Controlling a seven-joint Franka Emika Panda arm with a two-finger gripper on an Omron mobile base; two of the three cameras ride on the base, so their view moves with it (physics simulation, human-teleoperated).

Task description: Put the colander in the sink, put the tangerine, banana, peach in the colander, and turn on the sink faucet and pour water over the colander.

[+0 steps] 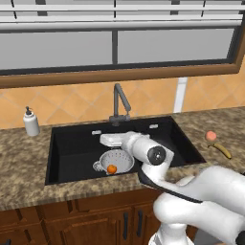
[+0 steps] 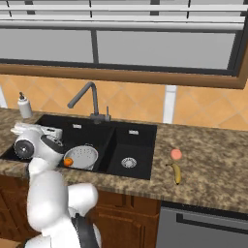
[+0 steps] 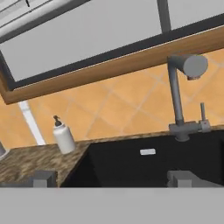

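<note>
White soap dispenser [image 3: 64, 138] standing on the speckled counter, left of the jaws. Two-finger gripper [image 3: 113, 178] spread wide and empty above the black rectangular sink [image 1: 72, 143], apparently freed for the next fruit. Below the jaws: round white perforated colander [image 1: 116, 160] seated in the left basin, small bright orange tangerine [image 1: 111, 169] already inside. Beyond the jaws: tall dark grey faucet [image 3: 178, 98]. Well to the right, on the counter: pale pink-orange peach [image 2: 176, 154], thin yellow banana [image 2: 177, 173] just beside it, both awaiting transfer.

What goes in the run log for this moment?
colander in sink | tangerine in colander | peach, banana on counter | hand open, empty
</note>
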